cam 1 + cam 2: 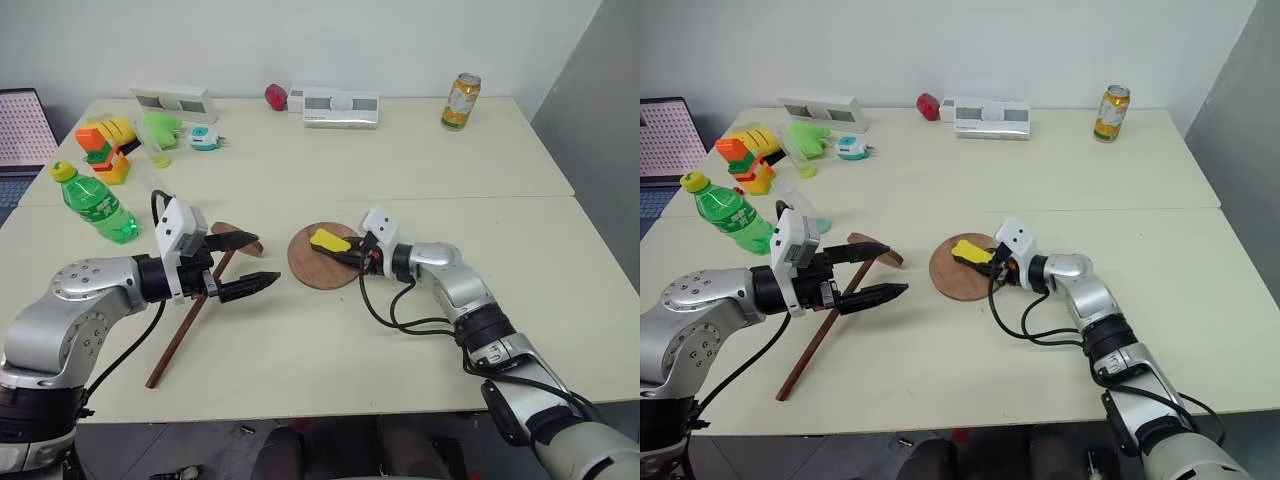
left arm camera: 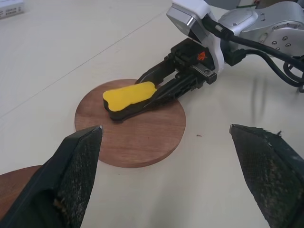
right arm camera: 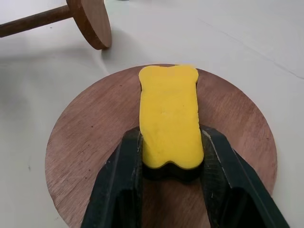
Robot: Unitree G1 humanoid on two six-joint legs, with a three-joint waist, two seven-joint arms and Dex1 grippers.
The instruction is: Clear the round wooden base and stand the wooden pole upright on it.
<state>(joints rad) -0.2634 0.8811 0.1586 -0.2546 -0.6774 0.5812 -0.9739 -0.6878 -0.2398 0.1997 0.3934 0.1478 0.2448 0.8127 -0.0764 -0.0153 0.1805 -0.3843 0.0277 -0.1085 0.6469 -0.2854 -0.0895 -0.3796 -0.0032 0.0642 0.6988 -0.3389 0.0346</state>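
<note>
The round wooden base (image 1: 308,270) lies flat near the middle of the table. On it rests a yellow-topped block with a black underside (image 3: 170,118). My right gripper (image 1: 346,250) reaches in from the right and is shut on the near end of this block, one finger (image 3: 118,180) on each side. The wooden pole (image 1: 185,330) lies on the table to the left of the base, its fixed disc end (image 3: 90,21) tipped on edge near the base. My left gripper (image 1: 262,262) hovers open above the pole, pointing toward the base and holding nothing.
A green bottle (image 1: 95,205) lies at the left. Orange and yellow toys (image 1: 105,148) and a green cup (image 1: 158,135) stand at the far left. Two white boxes (image 1: 340,107), a red object (image 1: 276,96) and a can (image 1: 461,101) line the back edge.
</note>
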